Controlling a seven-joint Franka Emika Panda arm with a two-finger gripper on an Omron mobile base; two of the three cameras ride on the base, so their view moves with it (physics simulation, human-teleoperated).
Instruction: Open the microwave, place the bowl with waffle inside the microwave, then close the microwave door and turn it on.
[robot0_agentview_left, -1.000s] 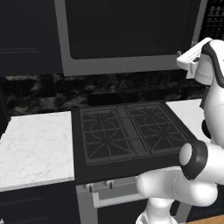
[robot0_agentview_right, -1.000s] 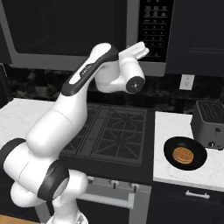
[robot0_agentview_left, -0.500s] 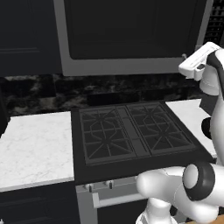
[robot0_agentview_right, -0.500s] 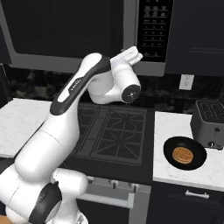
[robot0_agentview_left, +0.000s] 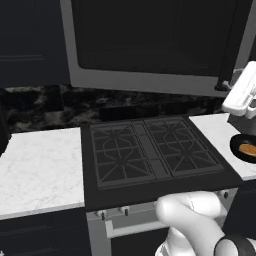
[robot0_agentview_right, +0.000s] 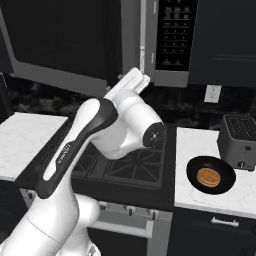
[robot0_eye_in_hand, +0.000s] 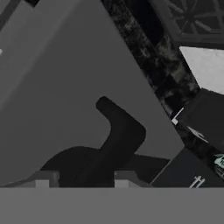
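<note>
On the counter (robot0_agentview_right: 200, 200), bowl (robot0_agentview_right: 211, 175) holds waffle (robot0_agentview_right: 209, 177); jaws straddle door handle (robot0_eye_in_hand: 114, 140).

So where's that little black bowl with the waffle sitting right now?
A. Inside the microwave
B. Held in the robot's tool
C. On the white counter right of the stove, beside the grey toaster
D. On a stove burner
C. In the right base view the bowl with the waffle in it rests on the white counter, just in front of the toaster and right of the stove.
</note>
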